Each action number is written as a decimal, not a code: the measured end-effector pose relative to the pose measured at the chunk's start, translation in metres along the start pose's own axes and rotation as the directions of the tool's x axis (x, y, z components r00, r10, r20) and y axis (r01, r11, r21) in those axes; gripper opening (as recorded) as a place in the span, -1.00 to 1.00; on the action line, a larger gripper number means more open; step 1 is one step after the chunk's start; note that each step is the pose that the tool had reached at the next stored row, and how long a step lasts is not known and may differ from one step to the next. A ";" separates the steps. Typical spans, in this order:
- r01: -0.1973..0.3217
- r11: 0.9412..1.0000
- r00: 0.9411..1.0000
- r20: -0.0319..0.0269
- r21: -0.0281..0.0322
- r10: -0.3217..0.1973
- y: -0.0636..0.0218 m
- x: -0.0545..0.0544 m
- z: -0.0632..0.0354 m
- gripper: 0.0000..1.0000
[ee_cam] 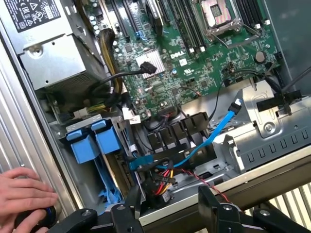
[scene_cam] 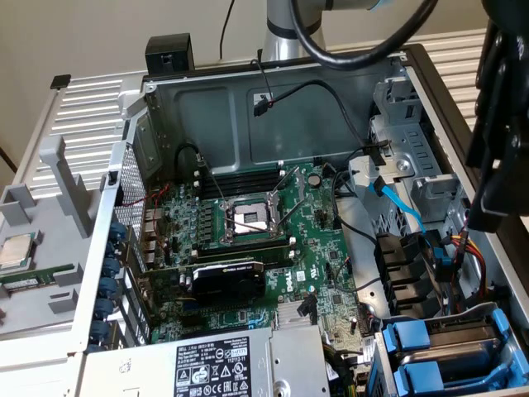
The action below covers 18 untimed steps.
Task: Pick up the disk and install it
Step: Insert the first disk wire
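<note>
The disk sits in the drive bay at the case's near corner, on the exterior view's right. Its bright blue carrier (scene_cam: 450, 343) frames a strip of silver metal, stacked with a second blue carrier. The same blue carrier fronts (ee_cam: 92, 141) stand in the bay beside the power supply in the wrist view. My gripper (ee_cam: 167, 213) hangs apart from the bay, over the case's side rail, open with nothing between its black fingers (ee_cam: 214, 206). In the exterior view my gripper (scene_cam: 489, 198) is a dark shape above the case's right wall.
A grey power-supply box (scene_cam: 223, 364) fills the near side. The green motherboard (scene_cam: 256, 240) has an open CPU socket. A blue cable (ee_cam: 214, 136) and loose wires cross the metal cage. A small silver chip (scene_cam: 16, 252) lies outside at left. A person's hand (ee_cam: 24, 194) holds a round black object beside the case.
</note>
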<state>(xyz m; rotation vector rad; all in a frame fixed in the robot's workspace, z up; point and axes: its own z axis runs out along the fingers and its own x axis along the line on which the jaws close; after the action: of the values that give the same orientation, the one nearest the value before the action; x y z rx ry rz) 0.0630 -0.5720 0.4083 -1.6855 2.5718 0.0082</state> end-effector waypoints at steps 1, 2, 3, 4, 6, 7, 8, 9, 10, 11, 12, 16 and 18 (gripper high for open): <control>-0.011 1.000 1.000 0.000 0.001 0.011 -0.0002 0.000 0.0014 0.18; -0.021 1.000 1.000 0.000 0.001 0.021 -0.0005 0.000 0.0027 0.18; -0.032 0.999 0.999 -0.001 0.002 0.032 -0.0008 0.000 0.0042 0.18; -0.042 0.999 0.999 -0.001 0.002 0.042 -0.0010 0.000 0.0057 0.18; -0.065 0.998 0.998 -0.002 0.004 0.065 -0.0012 0.000 0.0090 0.18; -0.077 0.997 0.997 -0.002 0.005 0.077 -0.0013 0.000 0.0108 0.18; -0.089 0.996 0.996 -0.002 0.005 0.089 -0.0014 0.000 0.0125 0.18; -0.101 0.995 0.995 -0.003 0.006 0.101 -0.0014 0.000 0.0143 0.18; -0.111 0.994 0.994 -0.003 0.007 0.111 -0.0014 0.000 0.0160 0.18; -0.118 0.993 0.993 -0.003 0.008 0.118 -0.0014 0.000 0.0170 0.18; -0.125 0.992 0.992 -0.002 0.011 0.125 -0.0013 0.000 0.0176 0.18; -0.151 0.988 0.989 0.001 0.018 0.151 -0.0012 0.000 0.0219 0.18; -0.163 0.986 0.987 0.002 0.022 0.163 -0.0008 0.001 0.0239 0.18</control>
<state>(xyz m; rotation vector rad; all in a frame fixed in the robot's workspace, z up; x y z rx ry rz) 0.0648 -0.5719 0.3845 -1.4630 2.6915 -0.0114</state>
